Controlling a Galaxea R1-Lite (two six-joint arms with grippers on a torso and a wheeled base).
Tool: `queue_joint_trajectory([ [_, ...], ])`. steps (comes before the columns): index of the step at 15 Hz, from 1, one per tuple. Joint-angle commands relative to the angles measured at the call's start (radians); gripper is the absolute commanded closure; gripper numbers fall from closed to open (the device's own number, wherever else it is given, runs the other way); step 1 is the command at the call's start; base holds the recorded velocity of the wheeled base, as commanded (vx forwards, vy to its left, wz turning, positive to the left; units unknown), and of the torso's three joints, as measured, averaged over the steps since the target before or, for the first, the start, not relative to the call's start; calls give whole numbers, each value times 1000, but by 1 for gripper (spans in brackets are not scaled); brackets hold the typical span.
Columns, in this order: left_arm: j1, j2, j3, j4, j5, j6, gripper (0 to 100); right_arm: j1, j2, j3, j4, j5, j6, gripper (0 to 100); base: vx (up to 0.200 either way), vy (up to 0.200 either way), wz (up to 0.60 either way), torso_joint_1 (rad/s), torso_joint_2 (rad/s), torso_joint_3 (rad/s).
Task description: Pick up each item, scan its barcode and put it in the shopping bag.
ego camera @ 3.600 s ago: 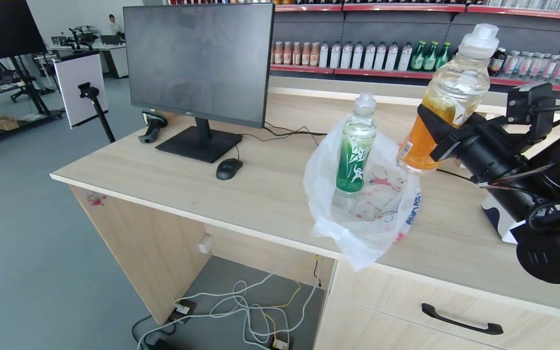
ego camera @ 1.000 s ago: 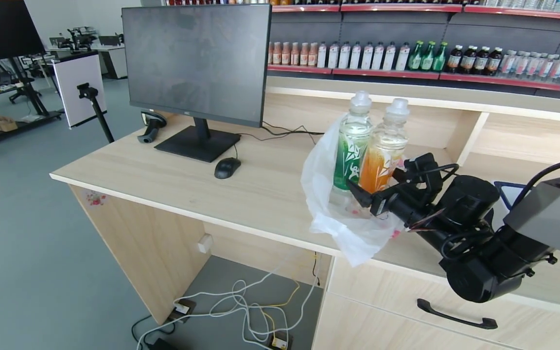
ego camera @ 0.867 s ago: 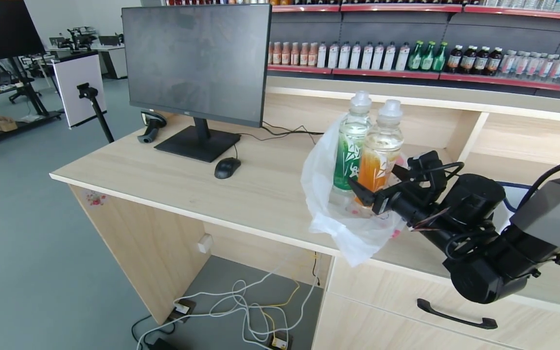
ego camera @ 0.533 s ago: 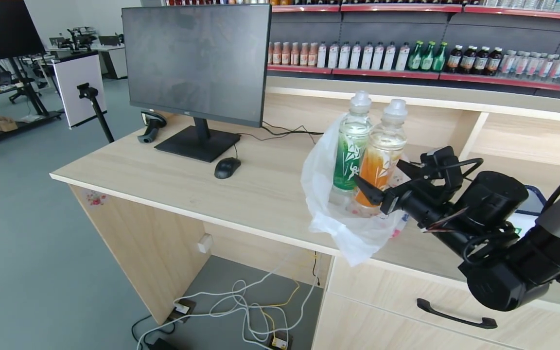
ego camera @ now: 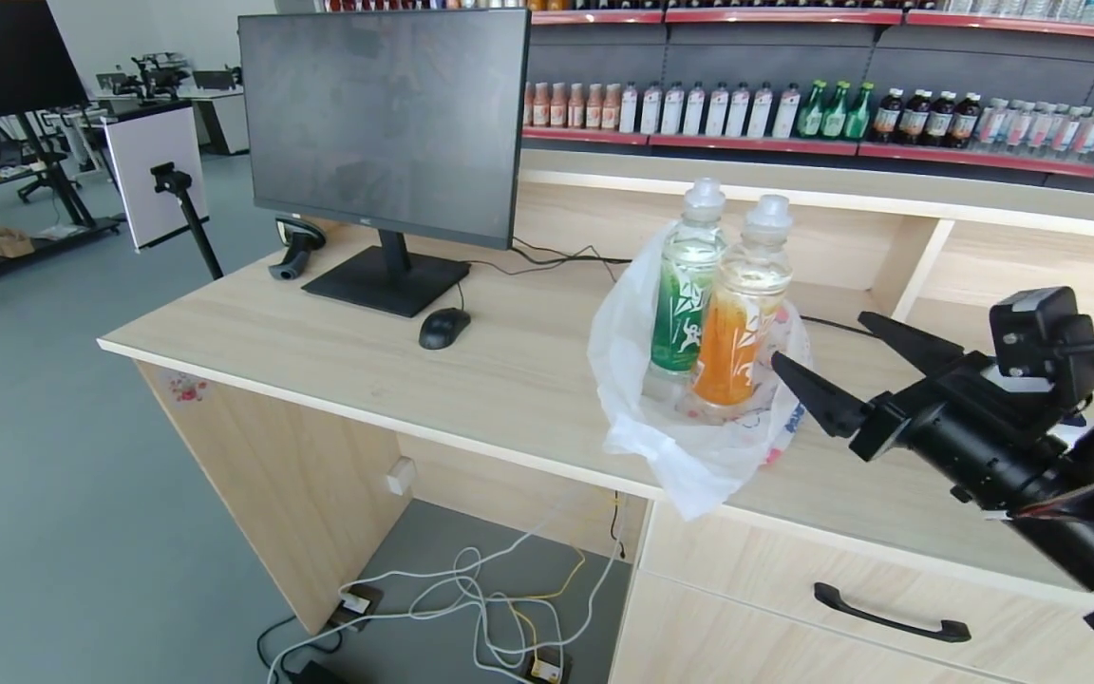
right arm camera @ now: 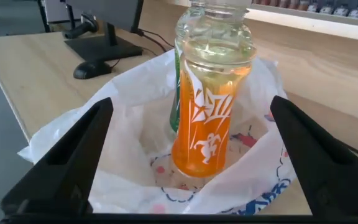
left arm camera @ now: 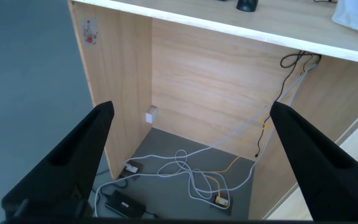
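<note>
- Orange bottle [ego camera: 735,323] stands upright inside the shopping bag [ego camera: 699,461] on the desk [ego camera: 471,370], just right of centre in the head frame. The green bottle [ego camera: 688,285] is close against its left side.
- It looks mostly full of liquid, so I judge it fairly heavy for its size. Being tall and narrow, it would tip from a sideways knock.
- Its plastic wall looks smooth, round and fairly stiff, so it may slip or twist in a light grip. The labelled middle of the body is the safest place to hold it, not the tapering neck.
- The bag is thin, soft film that lends no support. Its rim sags around the feet of both bottles and could snag a finger.
- The right gripper [ego camera: 819,338] is spread wide with nothing in it, at the right of the head frame. Its fingertips are near the bag's right rim and apart from the orange bottle. In the right wrist view the bottle sits centred between the two fingers, farther off.
- The left gripper [left arm camera: 191,106] is also spread and empty. It hangs low in front of the desk, facing the cables [left arm camera: 197,180] on the floor, well apart from the bag.
</note>
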Motion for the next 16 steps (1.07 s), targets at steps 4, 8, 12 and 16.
queue_joint_trajectory([
  [4,1,0,0,-1,0,-1,0,-2,-387,334,75,-8,9,0,0,0,0,0,0,0],
  [8,1,0,0,-1,0,1,0,3,-653,334,590,-3,-14,0,0,0,0,0,0,0],
  [12,1,0,0,-1,0,1,0,3,-1168,334,1341,-3,-62,0,0,0,0,0,0,0],
  [16,1,0,0,-1,0,-1,0,-91,-1503,325,1565,-42,-34,0,0,0,0,0,0,0],
])
